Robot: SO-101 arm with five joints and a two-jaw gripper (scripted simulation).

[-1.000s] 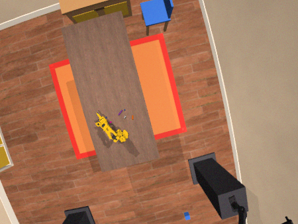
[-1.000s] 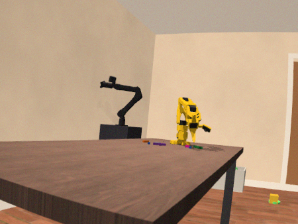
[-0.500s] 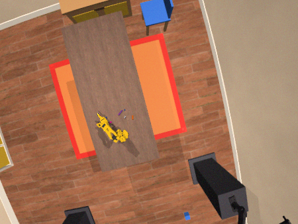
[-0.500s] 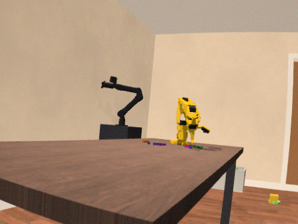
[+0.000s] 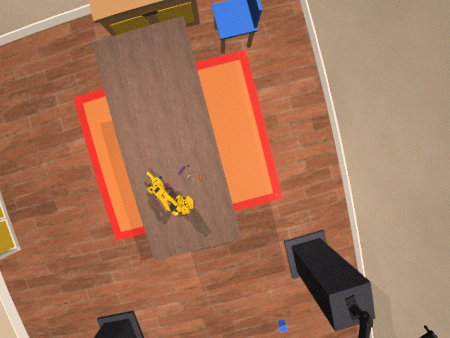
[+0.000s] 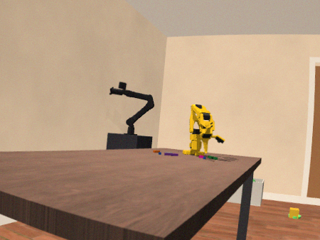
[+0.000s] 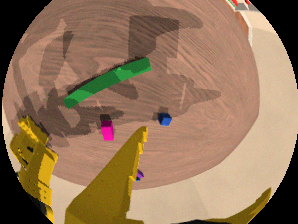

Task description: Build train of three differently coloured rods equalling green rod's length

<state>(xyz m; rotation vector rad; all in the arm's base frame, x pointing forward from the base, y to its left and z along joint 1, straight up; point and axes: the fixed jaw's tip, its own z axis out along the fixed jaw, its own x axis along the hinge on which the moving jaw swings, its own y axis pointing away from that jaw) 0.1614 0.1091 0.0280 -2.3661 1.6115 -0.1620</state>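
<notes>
The green rod (image 6: 212,157) (image 7: 107,82) is lying flat on the table (image 5: 150,115) (image 6: 107,181) (image 7: 210,130), and everything else is taking its place from it. In the wrist view, the magenta rod (image 5: 167,185) (image 6: 201,156) (image 7: 107,131) is lying near it, below its middle (a stubby little piece, that one). A blue rod (image 5: 161,177) (image 6: 204,157) (image 7: 165,119) is sitting below its right end, apart from both.

The gripper (image 5: 149,182) (image 6: 215,147) (image 7: 85,125) is standing wide open with nothing between its fingers, and is hovering above the table near the green rod.

Farther from the green rod, on the magenta rod's side, the purple rod (image 5: 182,170) (image 6: 171,154) (image 7: 140,174) is lying near a second blue one (image 5: 188,166) (image 6: 160,153). The grey rod (image 5: 189,177) and the orange rod (image 5: 200,177) (image 6: 156,151) are also resting well away from the green rod (the orange one being the farther of the two). The magenta, purple, grey and orange rods are all lying apart from one another.
</notes>
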